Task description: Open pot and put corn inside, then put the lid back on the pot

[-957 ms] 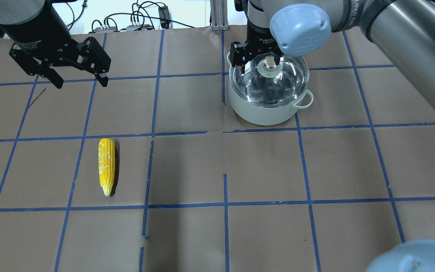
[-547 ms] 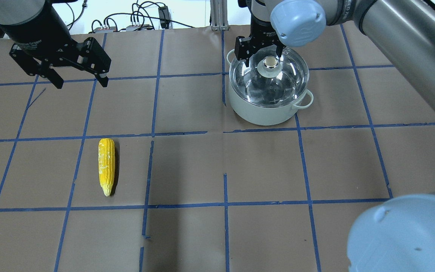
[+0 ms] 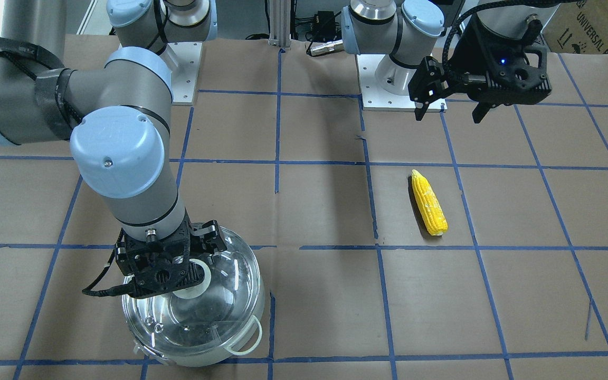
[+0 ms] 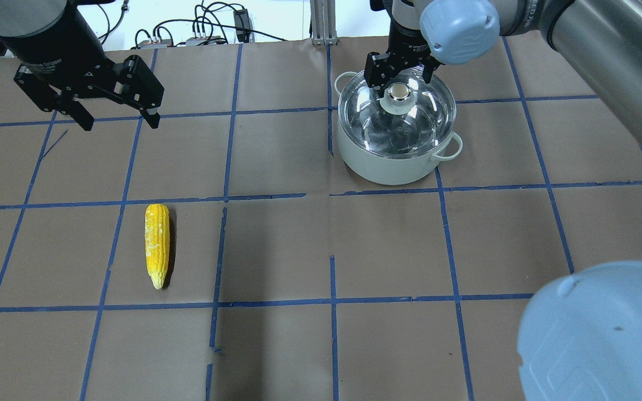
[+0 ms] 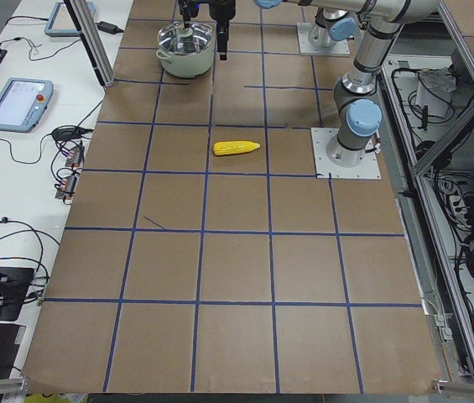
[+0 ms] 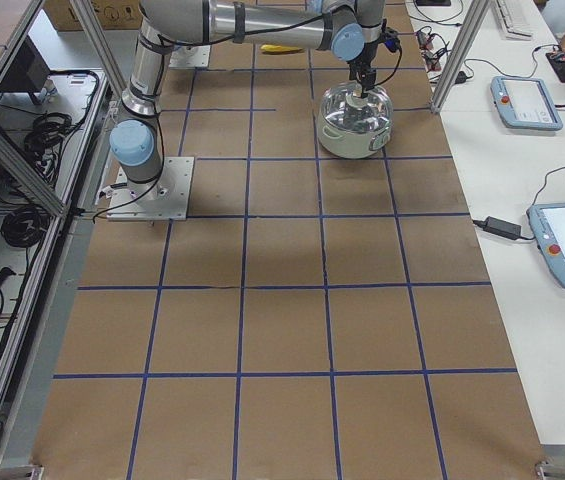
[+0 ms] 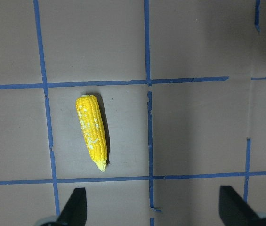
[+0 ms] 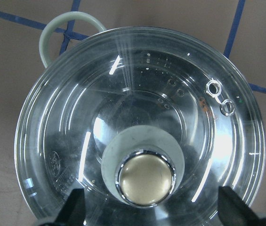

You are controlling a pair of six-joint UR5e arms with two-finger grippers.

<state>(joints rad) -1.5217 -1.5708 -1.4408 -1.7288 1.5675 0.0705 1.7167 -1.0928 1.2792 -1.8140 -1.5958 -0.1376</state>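
Scanning from the left of the overhead view: the left tool (image 4: 120,122) hangs above the counter (image 4: 276,250) with its fingers spread wide and nothing between them. The corn (image 4: 157,245) lies flat on the counter, nearer the robot and well apart from the pot (image 4: 379,164). The lid (image 4: 416,122) sits on the pot, so the opening step is not yet done. The right tool (image 8: 152,209) stands over the lid with fingers parted, one on either side of the knob (image 8: 146,181), gripping nothing.

Risks noted: the knob is smooth, rounded and metal-capped. A shallow or off-centre closure could let it squirt out and drop the glass lid onto the rim. A tilted lift could drag the pot sideways. The corn is round and tapered, and could roll out of a grasp taken near its tip.
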